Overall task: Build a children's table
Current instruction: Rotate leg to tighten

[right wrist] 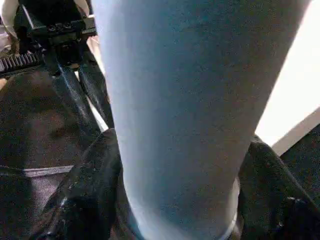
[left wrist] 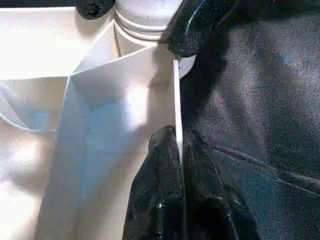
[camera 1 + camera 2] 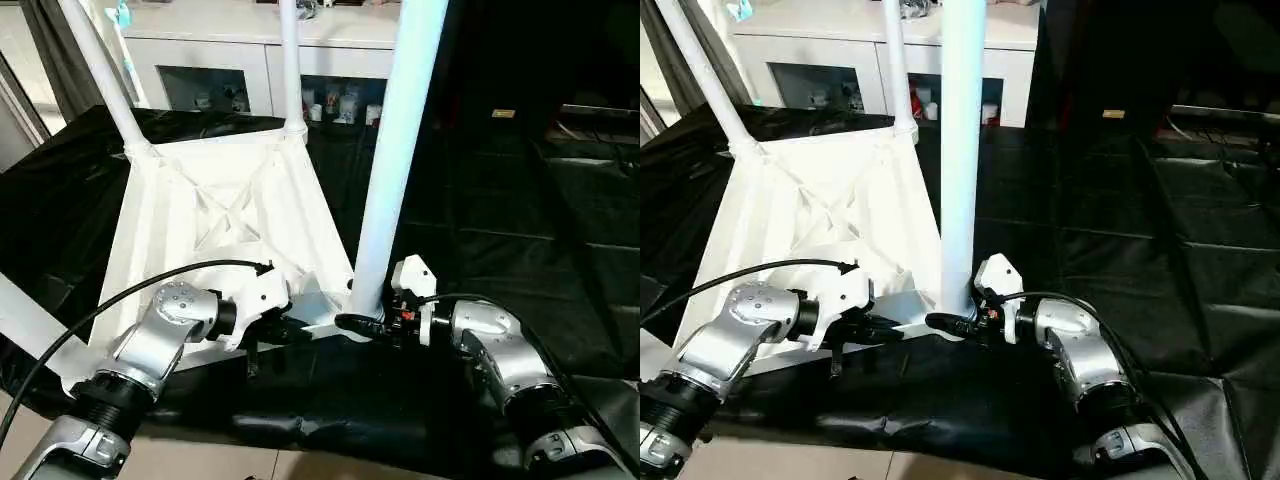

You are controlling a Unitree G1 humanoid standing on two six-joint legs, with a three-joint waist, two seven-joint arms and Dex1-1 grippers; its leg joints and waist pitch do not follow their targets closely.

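Observation:
The children's table top point(image 3: 200, 220) lies upside down on the black sheet, its ribbed underside facing up. Two white legs point(image 3: 100, 70) point(image 3: 290, 60) stand in its far corner sockets. A third leg point(image 3: 395, 150) rises from the near right socket. My left gripper point(image 2: 177, 137) is shut on the thin near rim of the top, one finger on each side of it, close to that socket. My right gripper point(image 3: 362, 318) reaches in from the right and is shut on the base of the near right leg point(image 1: 175, 100), with a black finger point(image 1: 90, 190) pressed to each side.
The black sheet point(image 3: 500, 220) covers the big table and stretches wide to the right. A white glass-door cabinet point(image 3: 250, 60) stands behind the table. Another white leg point(image 3: 25, 320) crosses the lower left, by my left forearm. The table's front edge runs just below both grippers.

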